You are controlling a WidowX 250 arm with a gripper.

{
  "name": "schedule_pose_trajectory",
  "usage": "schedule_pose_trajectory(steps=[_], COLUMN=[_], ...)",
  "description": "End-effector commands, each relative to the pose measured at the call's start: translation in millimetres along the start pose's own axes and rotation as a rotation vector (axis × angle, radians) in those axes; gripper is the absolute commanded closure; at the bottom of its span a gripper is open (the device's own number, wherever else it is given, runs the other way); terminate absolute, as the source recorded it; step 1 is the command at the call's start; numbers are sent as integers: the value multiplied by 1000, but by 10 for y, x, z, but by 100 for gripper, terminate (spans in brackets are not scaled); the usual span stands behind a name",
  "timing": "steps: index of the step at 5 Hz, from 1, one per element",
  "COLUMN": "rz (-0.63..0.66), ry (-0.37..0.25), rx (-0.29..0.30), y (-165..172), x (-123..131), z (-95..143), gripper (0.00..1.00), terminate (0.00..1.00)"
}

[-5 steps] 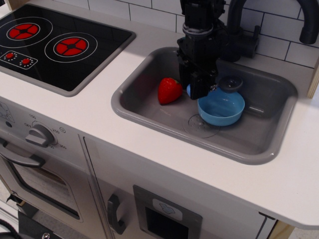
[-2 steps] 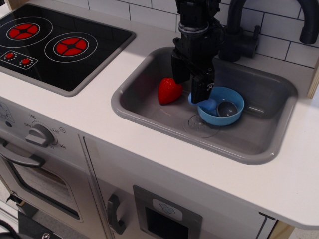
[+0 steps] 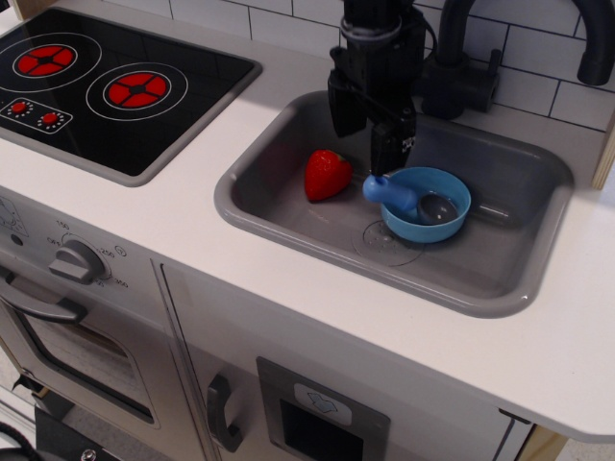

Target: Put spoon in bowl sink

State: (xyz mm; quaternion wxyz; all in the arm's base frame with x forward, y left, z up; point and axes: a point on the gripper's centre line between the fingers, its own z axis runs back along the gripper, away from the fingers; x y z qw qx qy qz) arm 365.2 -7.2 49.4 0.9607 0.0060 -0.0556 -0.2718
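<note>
The light-blue bowl sits on the floor of the grey sink, right of the middle. The spoon lies in the bowl: its dark grey head rests inside and its light-blue handle sticks out over the bowl's left rim. My gripper is open and empty, raised above the sink just up and left of the spoon's handle, clear of it.
A red strawberry lies in the sink, left of the bowl. The black tap arches over the sink's back right. A black hob with red rings is set in the white counter at the left.
My gripper let go of the spoon, which dropped into the bowl. The gripper then opened and rose slightly straight up, away from the handle.
</note>
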Motion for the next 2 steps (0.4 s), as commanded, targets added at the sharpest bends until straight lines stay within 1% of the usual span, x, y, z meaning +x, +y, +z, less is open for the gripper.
schedule_pose_trajectory(steps=[1, 2], rz=[-6, -6], ry=[-51, -51], rx=[33, 33], y=[15, 15], x=[23, 23], z=[226, 226], gripper=[0, 0], terminate=[0, 100])
